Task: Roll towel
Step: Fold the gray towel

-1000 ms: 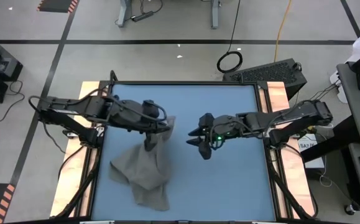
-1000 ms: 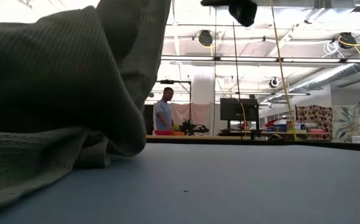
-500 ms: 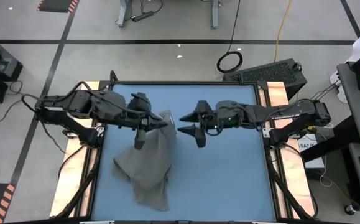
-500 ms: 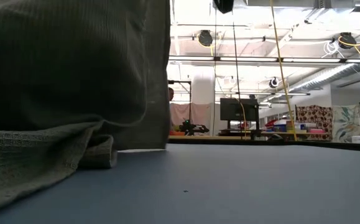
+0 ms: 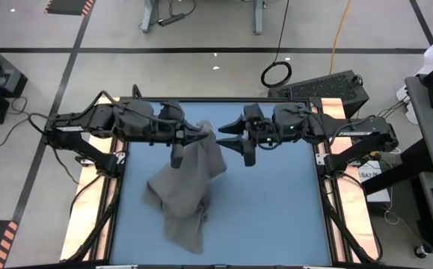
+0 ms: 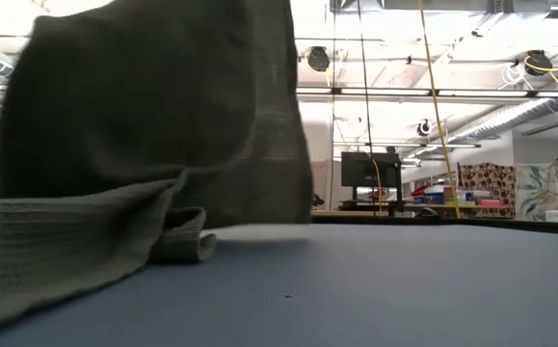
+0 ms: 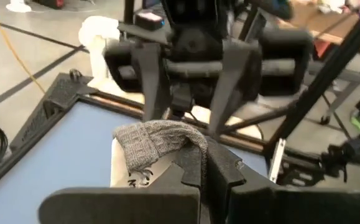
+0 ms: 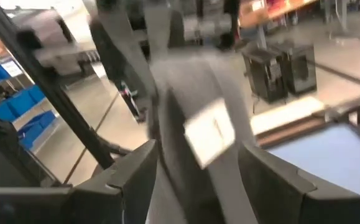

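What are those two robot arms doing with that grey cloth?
The left gripper is shut on a corner of the dark grey towel and holds it up off the blue table, so part of the cloth hangs while the rest lies crumpled below. The right gripper is open, right beside that raised corner with the towel's white tag just ahead of its fingertips. No rolling has begun yet.
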Controlling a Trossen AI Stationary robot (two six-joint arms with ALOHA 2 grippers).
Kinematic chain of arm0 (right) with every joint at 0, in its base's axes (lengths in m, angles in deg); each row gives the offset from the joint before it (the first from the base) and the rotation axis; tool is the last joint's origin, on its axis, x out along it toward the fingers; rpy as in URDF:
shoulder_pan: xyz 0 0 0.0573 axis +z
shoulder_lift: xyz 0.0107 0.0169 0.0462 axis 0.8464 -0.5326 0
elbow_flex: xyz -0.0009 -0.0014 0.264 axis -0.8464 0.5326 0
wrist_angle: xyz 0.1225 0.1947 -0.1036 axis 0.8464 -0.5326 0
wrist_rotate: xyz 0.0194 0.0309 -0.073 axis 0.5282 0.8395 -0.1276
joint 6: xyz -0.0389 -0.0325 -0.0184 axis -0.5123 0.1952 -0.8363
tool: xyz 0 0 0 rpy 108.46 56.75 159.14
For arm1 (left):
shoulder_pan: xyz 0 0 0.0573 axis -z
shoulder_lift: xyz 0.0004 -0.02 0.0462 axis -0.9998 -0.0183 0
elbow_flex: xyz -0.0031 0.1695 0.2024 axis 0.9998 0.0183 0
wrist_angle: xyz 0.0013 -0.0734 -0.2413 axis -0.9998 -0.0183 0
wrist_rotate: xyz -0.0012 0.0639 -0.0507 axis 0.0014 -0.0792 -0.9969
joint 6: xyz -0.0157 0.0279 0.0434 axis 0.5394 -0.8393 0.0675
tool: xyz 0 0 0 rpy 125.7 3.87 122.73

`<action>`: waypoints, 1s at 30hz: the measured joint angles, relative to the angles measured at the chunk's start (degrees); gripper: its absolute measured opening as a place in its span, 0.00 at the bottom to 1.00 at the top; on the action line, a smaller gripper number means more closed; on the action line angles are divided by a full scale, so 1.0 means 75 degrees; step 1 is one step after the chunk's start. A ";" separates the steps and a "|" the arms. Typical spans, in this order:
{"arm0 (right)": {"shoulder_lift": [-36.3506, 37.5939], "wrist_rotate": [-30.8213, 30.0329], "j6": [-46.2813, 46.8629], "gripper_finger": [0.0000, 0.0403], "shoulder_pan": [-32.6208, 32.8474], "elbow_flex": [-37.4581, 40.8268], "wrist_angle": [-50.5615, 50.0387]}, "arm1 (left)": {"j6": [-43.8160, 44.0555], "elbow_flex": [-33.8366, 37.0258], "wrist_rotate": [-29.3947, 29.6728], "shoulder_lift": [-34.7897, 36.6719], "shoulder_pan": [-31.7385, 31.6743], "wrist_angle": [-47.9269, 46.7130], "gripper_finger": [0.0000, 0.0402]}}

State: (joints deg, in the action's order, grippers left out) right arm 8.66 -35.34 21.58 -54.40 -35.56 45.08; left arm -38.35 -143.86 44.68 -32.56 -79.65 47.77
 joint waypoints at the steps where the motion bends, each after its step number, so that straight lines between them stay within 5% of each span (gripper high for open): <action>1: 0.0000 0.0016 0.0193 0.53 0.0011 0.0000 -0.0183 | -0.0003 -0.0008 0.0058 -0.0023 -0.0037 0.0109 0.01; 8: -0.0006 -0.0053 0.0948 0.53 0.0459 0.0003 -0.1208 | 0.0288 0.0000 0.0976 -0.0200 -0.0216 0.0237 0.02; 17: -0.0125 -0.1977 0.0278 0.53 0.0948 0.0006 -0.1889 | 0.0552 0.0002 0.0982 -0.0728 -0.0359 0.1014 0.03; 23: -0.0297 -0.2024 -0.0246 0.53 0.1016 0.0002 -0.1848 | 0.1113 0.0003 0.0971 -0.1089 -0.0358 0.2011 0.03; 30: -0.0305 -0.2015 0.0068 0.33 0.1159 0.0009 -0.2026 | 0.1118 0.0003 0.0954 -0.1046 -0.0348 0.2144 0.03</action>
State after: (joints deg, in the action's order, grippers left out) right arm 6.37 -50.45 22.09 -45.71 -35.49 29.88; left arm -29.97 -143.84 51.83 -40.40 -82.25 63.85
